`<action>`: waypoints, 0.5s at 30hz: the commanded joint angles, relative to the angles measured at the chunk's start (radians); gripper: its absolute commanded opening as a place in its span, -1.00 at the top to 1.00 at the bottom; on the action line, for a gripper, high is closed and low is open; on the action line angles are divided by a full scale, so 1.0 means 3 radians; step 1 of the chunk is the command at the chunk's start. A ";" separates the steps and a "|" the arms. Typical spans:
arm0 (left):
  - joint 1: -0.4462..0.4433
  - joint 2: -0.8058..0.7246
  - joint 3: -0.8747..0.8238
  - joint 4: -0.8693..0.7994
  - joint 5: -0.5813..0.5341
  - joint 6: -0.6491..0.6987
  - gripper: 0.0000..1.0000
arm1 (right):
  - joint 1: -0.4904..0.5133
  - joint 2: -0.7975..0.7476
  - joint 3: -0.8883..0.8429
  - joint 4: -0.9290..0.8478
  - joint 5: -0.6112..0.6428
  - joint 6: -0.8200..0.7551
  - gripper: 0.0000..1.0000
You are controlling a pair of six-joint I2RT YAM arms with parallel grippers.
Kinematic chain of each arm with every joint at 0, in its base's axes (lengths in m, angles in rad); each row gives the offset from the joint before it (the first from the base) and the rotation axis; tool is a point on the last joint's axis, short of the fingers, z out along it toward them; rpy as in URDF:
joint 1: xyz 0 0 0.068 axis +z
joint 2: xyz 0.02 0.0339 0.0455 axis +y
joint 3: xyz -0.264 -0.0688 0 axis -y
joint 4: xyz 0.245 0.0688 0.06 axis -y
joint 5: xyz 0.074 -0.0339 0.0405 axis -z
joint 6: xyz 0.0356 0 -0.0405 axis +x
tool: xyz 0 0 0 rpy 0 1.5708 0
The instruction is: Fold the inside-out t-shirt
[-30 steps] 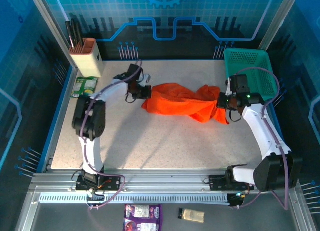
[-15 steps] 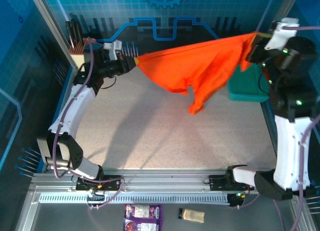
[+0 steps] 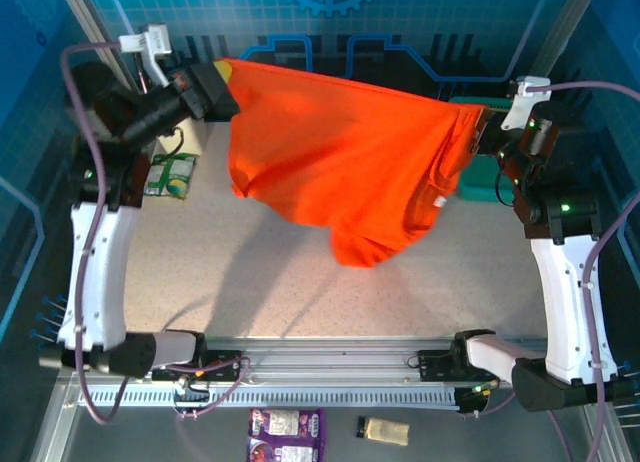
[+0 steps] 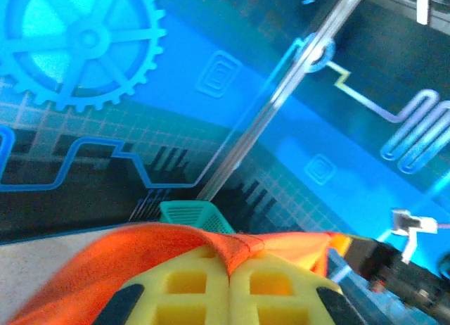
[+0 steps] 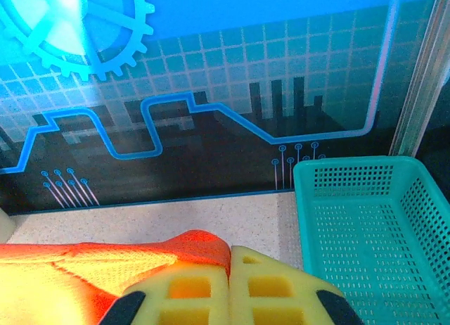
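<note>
A pale speckled table stands inside a booth whose blue back wall is printed with a gear and circuit lines. A bright orange t-shirt hangs in the air above the far half of the table, stretched wide between two robot arms. Its top edge runs taut from high on the left down to the right, and the body sags below in loose folds. The lowest fold hangs over the middle of the table; whether it touches the surface cannot be told. A small white label shows near the shirt's right side. The left gripper is clamped on the upper left corner. Its wrist camera shows the yellow fingers pressed together with orange cloth pinched between them. The right gripper is clamped on the opposite corner. Its wrist view shows the same tight pinch on the cloth. A teal mesh basket sits just behind the right gripper, at the far right corner of the table. A green packet lies at the far left edge. The step in hand appears to be spreading the shirt open in the air, with no fold made yet. The next move likely calls for both grippers to open together, letting go of the top edge. That would lay the shirt flat on the open table, clear of the basket.
</note>
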 commanded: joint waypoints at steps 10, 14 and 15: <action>0.0064 -0.0570 -0.0437 0.0068 -0.0512 -0.0041 1.00 | -0.0082 -0.0778 0.0129 0.0341 0.0224 -0.0134 1.00; 0.0064 -0.0695 -0.0317 -0.0031 -0.0635 0.0056 1.00 | -0.0084 -0.0819 0.0267 0.0410 0.0215 -0.0187 1.00; 0.0064 -0.0674 -0.0266 -0.0079 -0.0672 0.0086 1.00 | -0.0081 -0.0781 0.0312 0.0422 0.0200 -0.0207 1.00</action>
